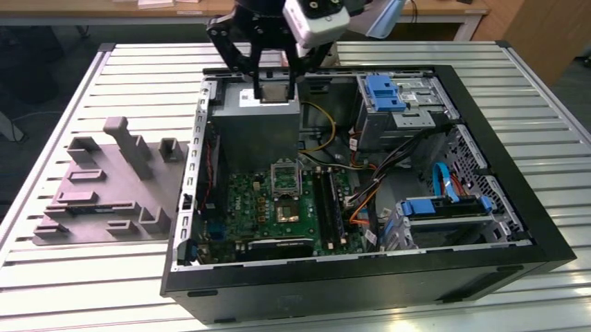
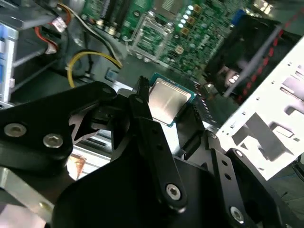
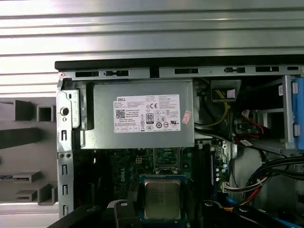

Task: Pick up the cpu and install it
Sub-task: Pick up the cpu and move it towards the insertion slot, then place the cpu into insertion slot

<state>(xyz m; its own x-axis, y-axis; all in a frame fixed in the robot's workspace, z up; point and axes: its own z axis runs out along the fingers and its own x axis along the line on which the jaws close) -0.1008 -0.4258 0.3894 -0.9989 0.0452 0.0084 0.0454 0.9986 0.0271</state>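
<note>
One cpu [image 2: 167,99]: gripped by the jaws and hung in mid-air over the open computer case [image 1: 369,290], with nothing touched underneath. It's seen in both wrist views, silvery top up, thin green rim showing.
Jaws: clenched on the cpu, which is pinched by two opposite edges. That's probably done so the flat top and the contact side are left alone.
Attitude: the cpu is kept roughly level, metal side up, presumably the way it has to be seated.
Position: in the exterior view it's held above the grey power supply [image 1: 254,131] at the far end of the case, well clear of the rim. That height is likely kept so the case walls are cleared.
Socket [image 1: 287,205]: found on the green motherboard [image 1: 245,200] down inside the case, well apart from the cpu. No chip is seen in it. The metal frame looks swung open, though that can't be called for sure.
Table [image 1: 138,83]: slatted metal. The case is laid on its side on it, so the board can be reached from above.
Grey holder [image 1: 102,187]: set on the table beside the case, on the exterior view's left.
Progress: the pick-up is judged done, the install not yet.
</note>
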